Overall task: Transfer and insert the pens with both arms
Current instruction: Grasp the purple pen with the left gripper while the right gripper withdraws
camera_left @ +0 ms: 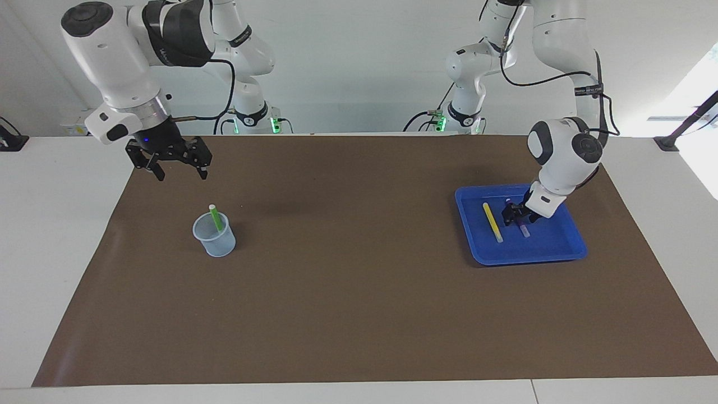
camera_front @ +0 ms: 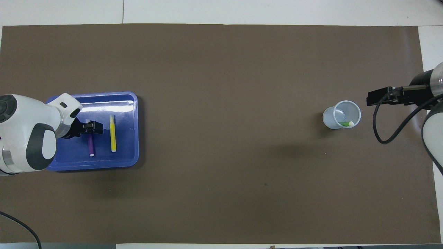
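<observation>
Right gripper is up in the air over the brown mat, fingers clearly apart, nothing in them. In the overhead view it sits at about 2 o'clock from the clear cup, off the cup's rim and toward the right arm's end of the table. I read it as well apart from the cup in the facing view too. The green pen is inside that cup, tilted, with its top end sticking out above the rim. From overhead its pale tip rests against the wall at roughly 4 o'clock of the cup's opening. The left gripper is down low inside the blue tray at the left arm's end, right on the purple pen. It is still wide apart, not clamped on the pen, and I can't tell whether it is touching it at all. Overhead, the purple pen lies along the 12-to-6 line. The gripper covers its upper stretch near the pale 12 o'clock end, and the rest of the purple barrel shows toward 6 o'clock. The yellow pen lies flat in the same tray, parallel to the purple one and just beside it at 3 o'clock in the overhead view. It is clear of the gripper. Both pens are flat on the tray floor.
</observation>
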